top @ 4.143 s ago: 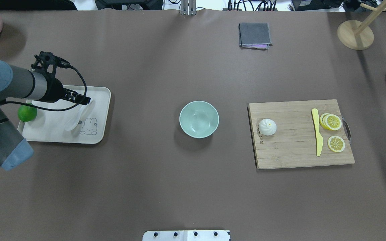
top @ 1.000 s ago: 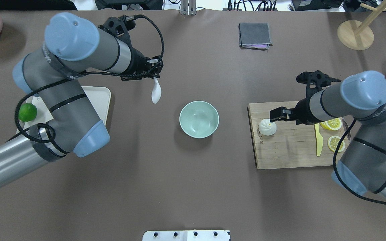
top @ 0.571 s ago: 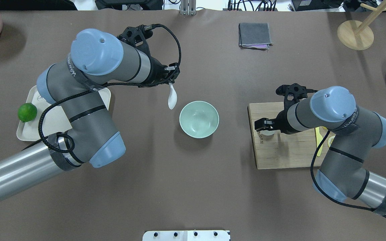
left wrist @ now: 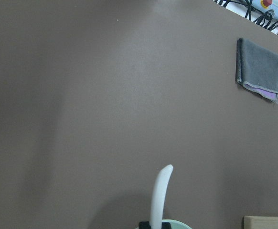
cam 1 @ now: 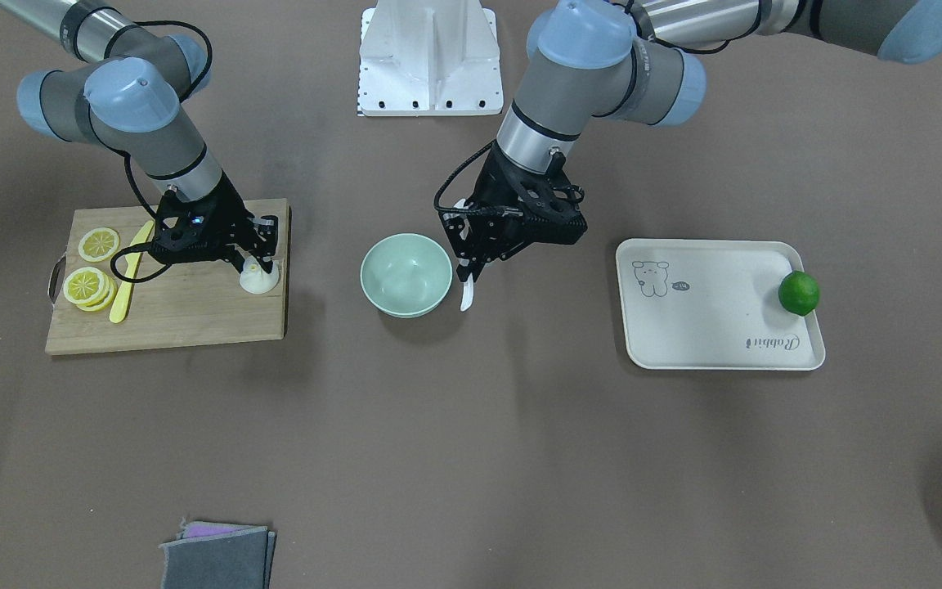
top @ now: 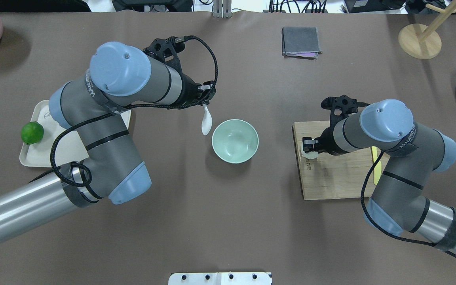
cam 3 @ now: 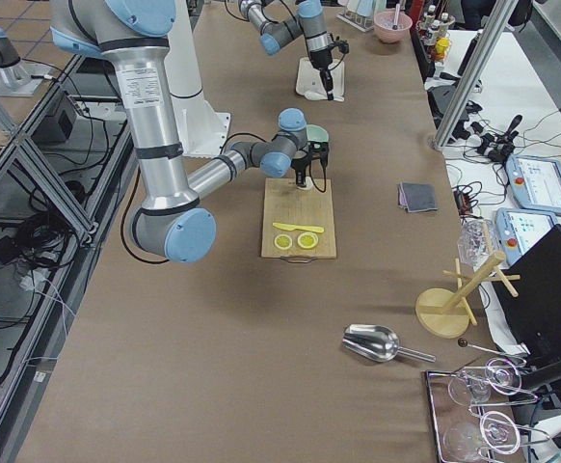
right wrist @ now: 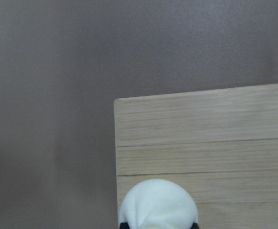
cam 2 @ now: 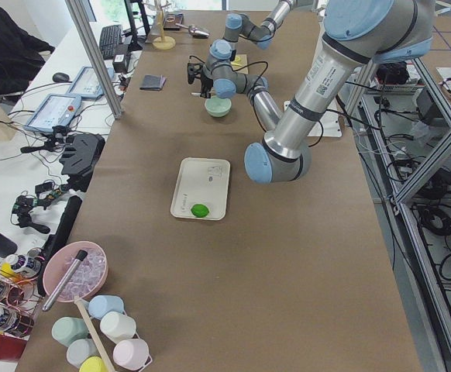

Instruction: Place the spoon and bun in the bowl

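The pale mint-green bowl (top: 235,141) stands mid-table, also in the front-facing view (cam 1: 405,274). My left gripper (top: 205,103) is shut on the handle of the white spoon (top: 206,123), which hangs scoop down just beside the bowl's left rim and above the table (cam 1: 466,296). The left wrist view shows the spoon (left wrist: 159,195) pointing away. My right gripper (top: 308,147) is down on the white bun (cam 1: 260,282) by the middle of the wooden cutting board's left edge. Its fingers sit against the bun's sides (right wrist: 158,205), and the bun rests on the board.
A cream tray (top: 38,156) with a green lime (top: 32,132) lies under my left arm. A yellow knife (cam 1: 129,274) and lemon slices (cam 1: 91,282) lie on the board. A folded grey cloth (top: 301,41) lies at the far side.
My left gripper has carried the spoon from the tray to the bowl's left rim. My right gripper has come in over the board and lowered onto the bun.
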